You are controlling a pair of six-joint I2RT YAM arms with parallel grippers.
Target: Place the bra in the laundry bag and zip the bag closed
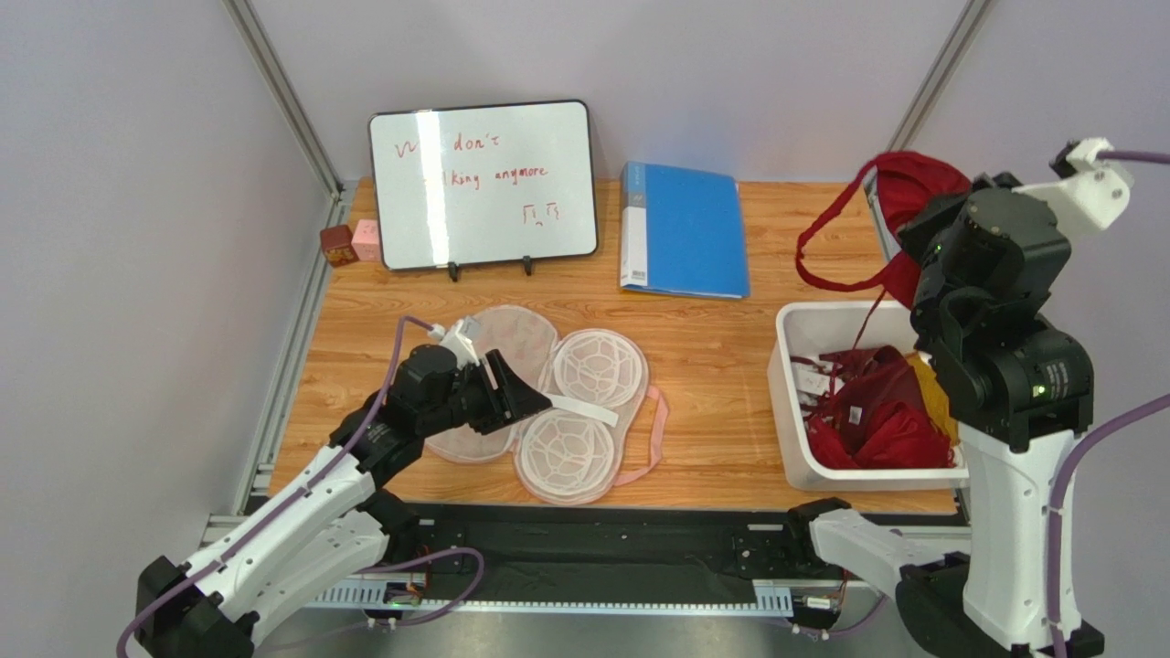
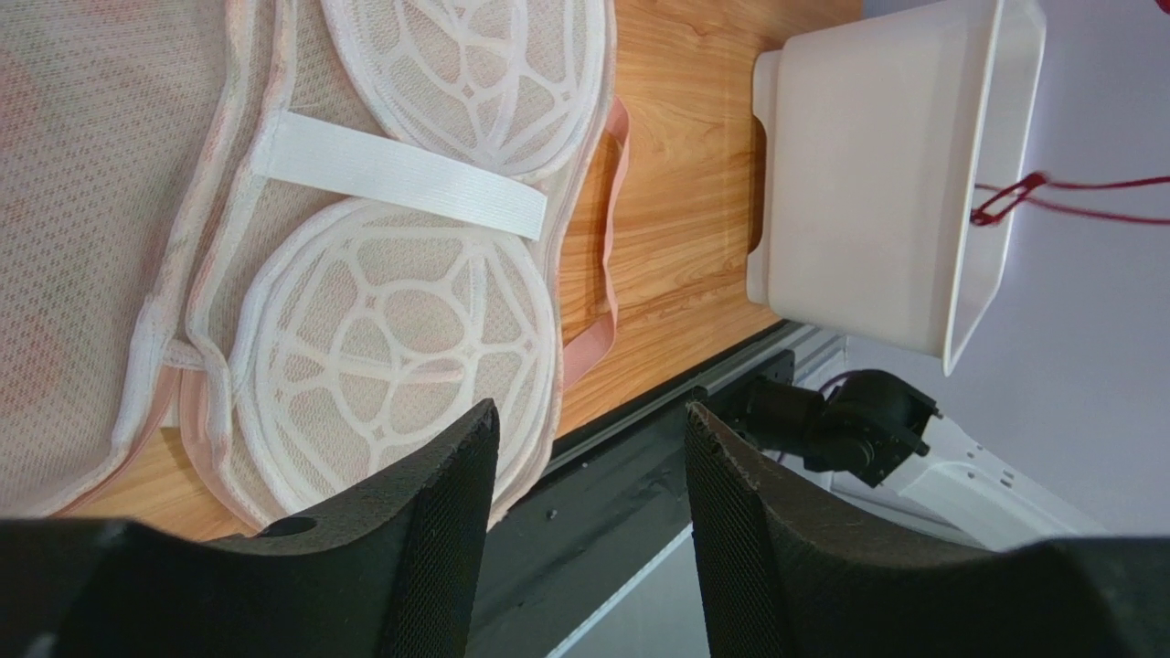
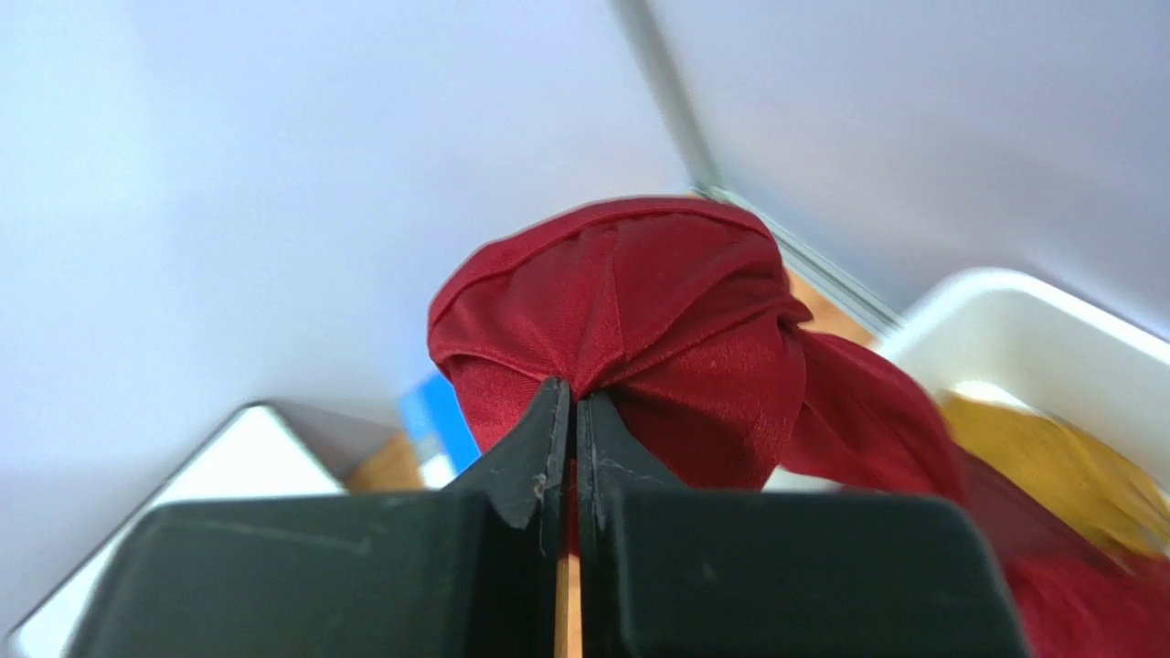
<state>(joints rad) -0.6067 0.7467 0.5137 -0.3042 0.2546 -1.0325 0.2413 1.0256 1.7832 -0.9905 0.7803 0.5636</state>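
The bra [image 3: 618,315] is off the table [image 1: 714,357] entirely. It hangs in the air at the far right, above the white bin [image 1: 797,329], with one cup bunched up and a thin strap [image 1: 824,247] looping out to its left. The right gripper [image 3: 570,411] has its fingers pressed together on a fold of the red fabric, so the bra sits right at the fingertips and spills out beyond them. Another strand trails down toward the heap of red and yellow clothes [image 1: 886,411] in the bin, and I can't tell whether it's snagged there. By my read the pick is made and everything else is left: carry it across, lay it in, zip up. The laundry bag [image 1: 598,368] lies spread open well to the left, its mesh cups [image 2: 398,343] facing up, nothing inside and the zipper undone. The left gripper [image 2: 591,425] hovers over the middle of the bag with its jaws apart, gripping nothing.
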